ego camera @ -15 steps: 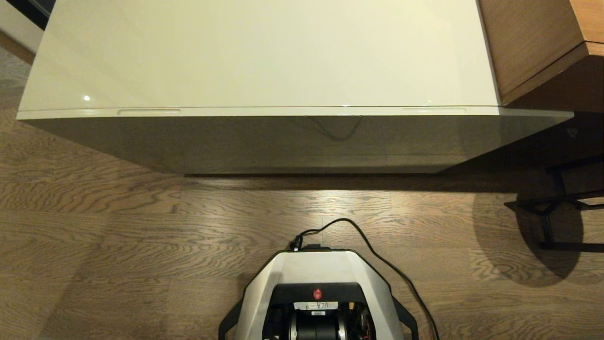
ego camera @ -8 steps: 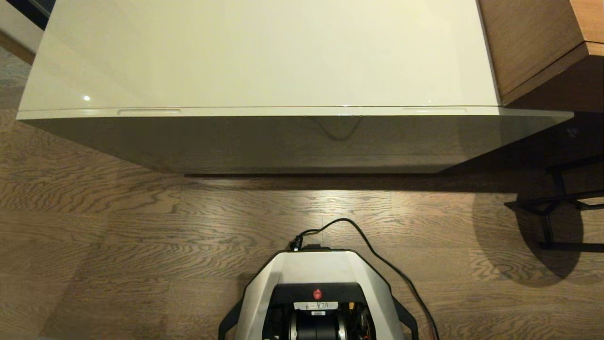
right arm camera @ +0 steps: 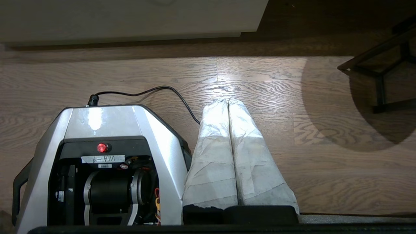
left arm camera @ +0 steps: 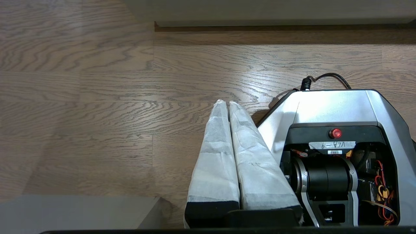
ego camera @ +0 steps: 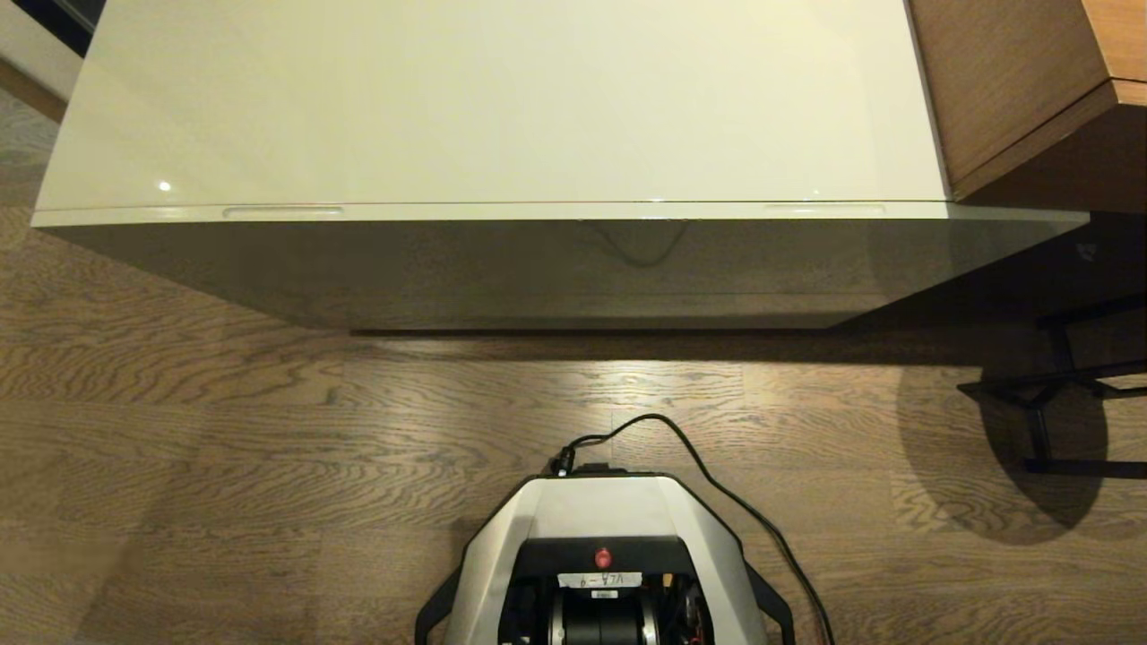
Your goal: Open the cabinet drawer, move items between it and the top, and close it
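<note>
The low wide cabinet stands in front of me in the head view, its glossy cream-white top (ego camera: 502,98) bare. The cabinet drawer (ego camera: 556,211) is closed, its front edge showing two slim slots, one at the left (ego camera: 283,212) and one at the right (ego camera: 823,209). The items are out of view. Neither arm shows in the head view. My left gripper (left arm camera: 226,102) hangs over the floor beside my base, its white-wrapped fingers pressed together and holding nothing. My right gripper (right arm camera: 227,100) hangs likewise on the other side, shut and empty.
Brown wooden furniture (ego camera: 1021,81) adjoins the cabinet's right end. A black metal frame (ego camera: 1057,394) stands on the wooden floor at the right. My silver base (ego camera: 605,555) sits before the cabinet, a black cable (ego camera: 717,484) trailing from it.
</note>
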Available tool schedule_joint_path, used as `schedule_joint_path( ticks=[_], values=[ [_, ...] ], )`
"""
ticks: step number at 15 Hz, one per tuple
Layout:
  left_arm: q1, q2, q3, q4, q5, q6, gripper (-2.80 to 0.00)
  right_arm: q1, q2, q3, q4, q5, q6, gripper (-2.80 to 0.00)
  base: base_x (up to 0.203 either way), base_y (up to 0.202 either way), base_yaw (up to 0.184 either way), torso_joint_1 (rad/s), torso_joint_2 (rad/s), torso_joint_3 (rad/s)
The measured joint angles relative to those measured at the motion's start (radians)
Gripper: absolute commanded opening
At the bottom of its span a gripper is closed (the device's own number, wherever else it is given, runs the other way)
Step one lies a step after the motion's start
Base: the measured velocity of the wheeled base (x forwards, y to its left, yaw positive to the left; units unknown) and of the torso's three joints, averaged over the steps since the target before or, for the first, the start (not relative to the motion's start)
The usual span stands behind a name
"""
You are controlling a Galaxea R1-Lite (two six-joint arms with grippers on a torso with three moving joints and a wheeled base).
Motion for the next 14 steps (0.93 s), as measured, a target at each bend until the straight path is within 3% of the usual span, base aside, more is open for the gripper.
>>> schedule_joint_path(
  ticks=[14],
  values=[
    [0.001,0.000,0.000,0.000,0.000,0.000,-2.80,0.001,0.000,0.000,0.000,0.000,0.000,-2.80,0.000,0.000,0.000,0.000,0.00,0.000]
  ],
)
